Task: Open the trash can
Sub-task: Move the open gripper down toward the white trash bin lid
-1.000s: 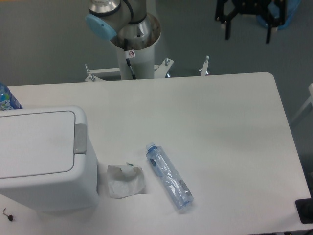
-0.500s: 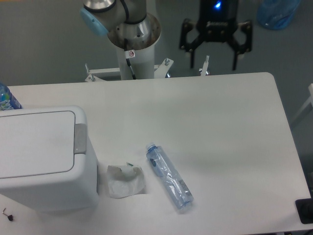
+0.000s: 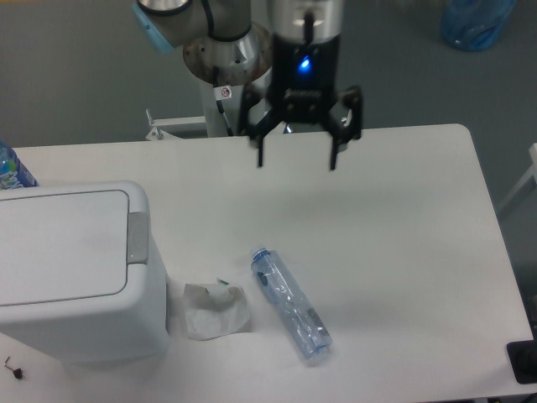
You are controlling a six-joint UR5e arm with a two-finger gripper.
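Note:
The trash can (image 3: pixel 71 269) is a big boxy white bin at the left edge of the table. Its flat lid is down, and a small grey push-button (image 3: pixel 138 236) sits on the lid's right rim. My gripper (image 3: pixel 296 159) hangs over the back middle of the table, well to the right of the bin and above it. Both black fingers (image 3: pixel 334 149) are spread wide with nothing between them.
A clear plastic bottle (image 3: pixel 290 301) lies on its side right of the bin, with a crumpled white wrapper (image 3: pixel 216 310) between the two. Another bottle's blue top (image 3: pixel 13 170) peeks in behind the bin. The arm's base column (image 3: pixel 226 75) stands behind the table.
The gripper has swung from the top right down and left, and now hangs over the table's back middle. It stayed open. Bin, bottle and wrapper have not moved.

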